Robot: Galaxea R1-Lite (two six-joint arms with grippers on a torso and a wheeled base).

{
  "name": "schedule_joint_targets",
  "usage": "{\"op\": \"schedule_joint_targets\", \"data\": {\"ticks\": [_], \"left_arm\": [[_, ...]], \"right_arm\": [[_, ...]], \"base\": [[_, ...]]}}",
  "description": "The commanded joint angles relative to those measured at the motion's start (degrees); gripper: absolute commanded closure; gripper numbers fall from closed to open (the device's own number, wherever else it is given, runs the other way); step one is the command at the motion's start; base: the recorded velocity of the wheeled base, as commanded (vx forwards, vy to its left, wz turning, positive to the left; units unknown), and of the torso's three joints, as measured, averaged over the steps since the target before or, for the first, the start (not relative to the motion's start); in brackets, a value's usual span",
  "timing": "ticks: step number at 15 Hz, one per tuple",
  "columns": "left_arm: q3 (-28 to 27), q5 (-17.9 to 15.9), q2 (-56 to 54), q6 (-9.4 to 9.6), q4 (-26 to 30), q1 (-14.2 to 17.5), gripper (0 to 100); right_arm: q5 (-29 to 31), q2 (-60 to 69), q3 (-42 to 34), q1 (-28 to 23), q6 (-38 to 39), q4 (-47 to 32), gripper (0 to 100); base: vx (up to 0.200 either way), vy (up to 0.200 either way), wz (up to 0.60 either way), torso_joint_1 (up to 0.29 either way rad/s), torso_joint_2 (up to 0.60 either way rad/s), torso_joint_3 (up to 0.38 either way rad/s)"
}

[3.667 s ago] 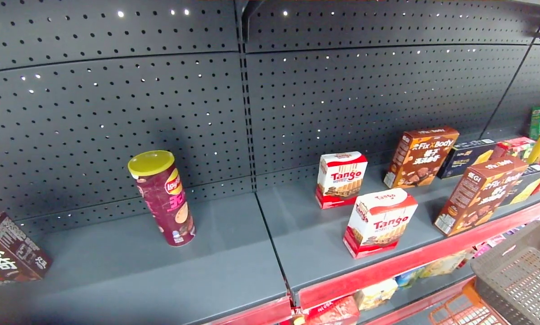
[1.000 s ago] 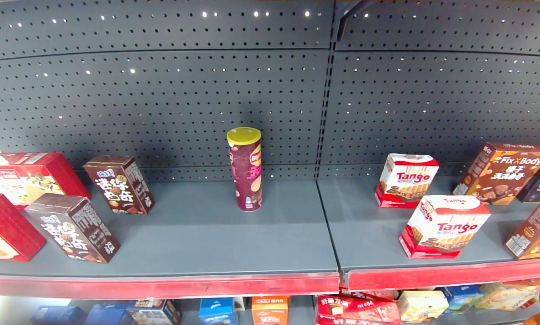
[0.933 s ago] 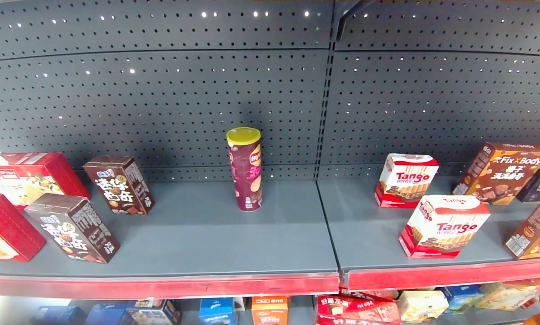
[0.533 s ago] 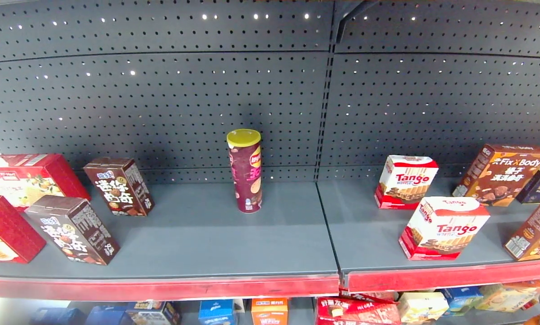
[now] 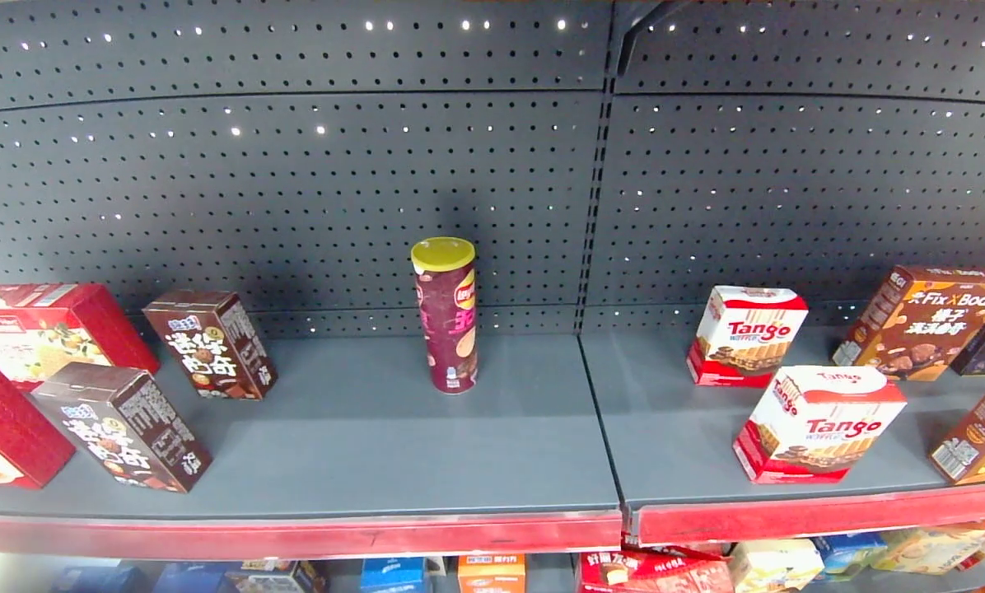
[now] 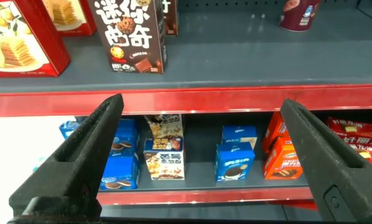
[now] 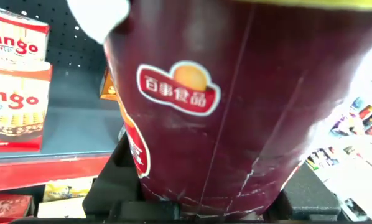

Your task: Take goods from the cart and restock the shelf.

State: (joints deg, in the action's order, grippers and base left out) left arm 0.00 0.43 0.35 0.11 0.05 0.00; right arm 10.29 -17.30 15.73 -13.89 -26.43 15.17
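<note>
Black, wedge-shaped matte fingers [image 6: 80,162] on the left end effector [image 6: 201,102]; tapering tips.

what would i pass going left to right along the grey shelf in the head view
front red box → front dark brown box → back dark brown box → upright chip can → back wafer box → front wafer box → orange-brown box

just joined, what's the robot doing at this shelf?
It is restocking a store shelf. The right gripper holds a maroon chip can, not yet placed. The left gripper is open and empty, facing the shelf's red front edge. On the shelf a matching can with a yellow lid stands upright near the back panel, with brown boxes to its left, wafer boxes to its right and bare shelf around it.
</note>
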Motion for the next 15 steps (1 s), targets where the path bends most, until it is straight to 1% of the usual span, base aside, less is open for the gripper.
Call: {"op": "schedule_joint_targets", "data": {"ticks": [1, 3, 5, 12, 13, 14, 15], "left_arm": [[0.0, 0.1, 0.1, 0.15, 0.0, 0.0, 0], [0.0, 0.0, 0.1, 0.15, 0.0, 0.0, 0], [0.0, 0.0, 0.1, -0.11, 0.0, 0.0, 0], [0.0, -0.1, 0.0, 0.15, 0.0, 0.0, 0], [0.0, -0.3, 0.0, 0.68, 0.0, 0.0, 0], [0.0, -0.5, 0.0, 3.05, 0.0, 0.0, 0], [-0.1, -1.0, 0.0, 6.66, -0.1, 0.0, 0]], "right_arm": [[0.0, -0.5, 0.0, 0.0, 0.0, 0.0, 100], [0.0, -0.4, 0.0, 0.0, 0.1, 0.0, 100], [0.0, -0.4, -0.3, 0.0, 0.1, 0.0, 100], [0.1, -0.7, -0.3, 0.1, 0.1, 0.0, 100], [0.2, -0.5, -0.2, 0.1, 0.1, 0.0, 100], [0.2, -0.4, 0.0, 0.1, 0.1, 0.0, 100], [0.2, -0.6, 0.4, 0.2, 0.1, 0.1, 100]], "base": [[0.0, 0.0, 0.0, 0.0, 0.0, 0.0], [0.2, 0.0, 0.0, 0.0, 0.0, 0.0], [0.0, 0.0, 0.0, 0.0, 0.0, 0.0], [0.0, 0.0, 0.0, 0.0, 0.0, 0.0], [0.0, 0.0, 0.0, 0.0, 0.0, 0.0], [0.0, 0.0, 0.0, 0.0, 0.0, 0.0], [0.0, 0.0, 0.0, 0.0, 0.0, 0.0]]}}
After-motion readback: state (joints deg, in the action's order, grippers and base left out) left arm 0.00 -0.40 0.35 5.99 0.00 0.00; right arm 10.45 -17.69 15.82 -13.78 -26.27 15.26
